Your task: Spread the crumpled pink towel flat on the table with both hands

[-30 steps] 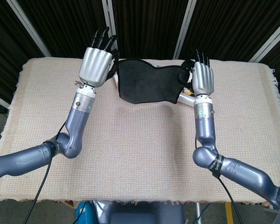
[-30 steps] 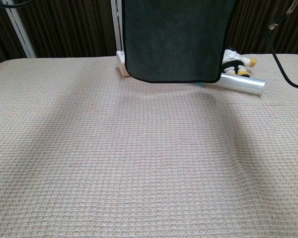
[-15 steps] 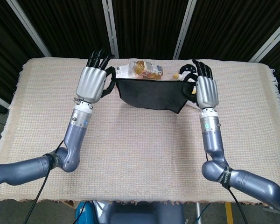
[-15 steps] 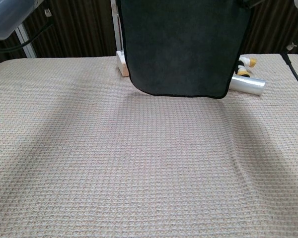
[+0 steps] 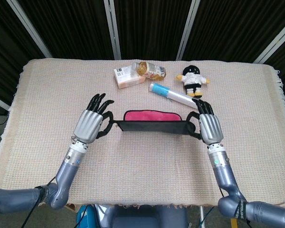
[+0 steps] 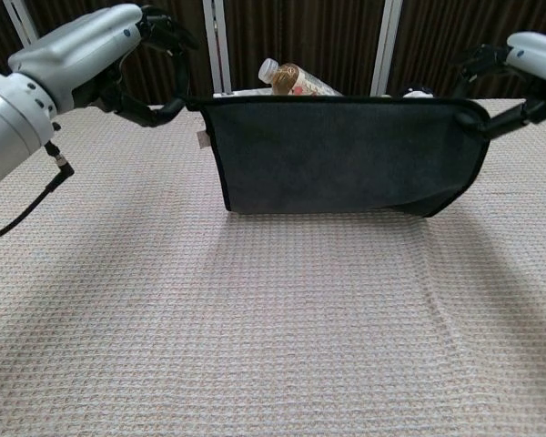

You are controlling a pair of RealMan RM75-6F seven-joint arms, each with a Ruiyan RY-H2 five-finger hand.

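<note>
The towel (image 5: 152, 122) hangs stretched between both hands above the middle of the tabletop (image 5: 38, 104), nearer its front edge than its back. The left robot hand (image 5: 92, 122) pinches the towel's upper left corner and the right robot hand (image 5: 205, 125) pinches the upper right corner, with the other fingers of each hand spread. The top hem runs taut and nearly level between them. In the head view the side facing the robot is dark, almost black, and a pink face shows just behind the hem. In the chest view the towel (image 6: 341, 150) drops as a dark sheet with a rounded lower edge; its shadow falls on the woven cloth below, and whether the edge touches the cloth cannot be told.

Behind the towel, toward the back edge of the tabletop, lie four loose things. A small white and pink box (image 5: 128, 77) sits left of centre, touching a plastic bottle (image 5: 150, 71) that lies on its side with its cap toward the box. To the right, a clear tube with a blue end (image 5: 172, 94) lies at a slant, and just beyond it rests a small doll (image 5: 193, 79) with a black head. The tube is the nearest of these to the right robot hand. In the chest view the towel hides most of them; the bottle, a sliver of the box and the top of the doll's head show above the hem.
</note>
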